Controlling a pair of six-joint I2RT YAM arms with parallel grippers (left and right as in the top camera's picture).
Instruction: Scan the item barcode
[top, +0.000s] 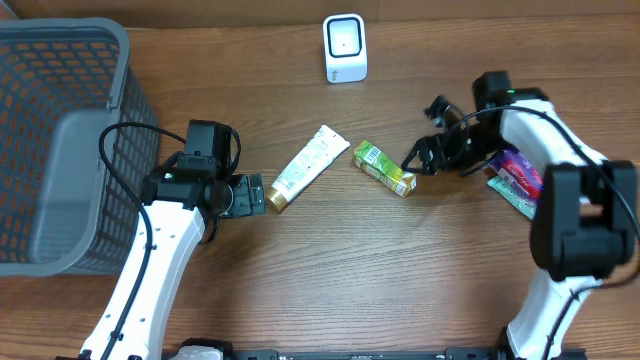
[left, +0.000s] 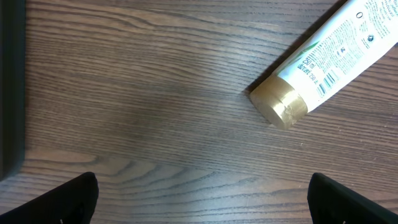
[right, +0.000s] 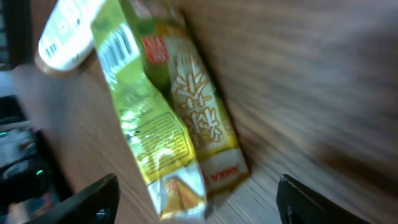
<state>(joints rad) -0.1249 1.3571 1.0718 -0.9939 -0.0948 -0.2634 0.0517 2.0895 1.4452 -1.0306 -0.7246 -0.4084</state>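
We see bare worktop (top: 420, 260) between the green packet (top: 385, 168) and the white scanner (top: 345, 47) behind it, and bare worktop again in front of the packet. To its left the tube (top: 310, 168) lies close, with the left end effector (top: 258, 195) and the basket (top: 60, 150) beyond; at its right end stands the right end effector (top: 415, 160), wide-jawed, with coloured packets (top: 515, 178) beyond.

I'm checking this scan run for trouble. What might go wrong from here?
1. The open right claw sits by the box; closing askew may shove it into the tube.
2. The open left claw is by the tube's gold cap; a nudge may roll the tube.
3. A grip may cover the box's barcode.
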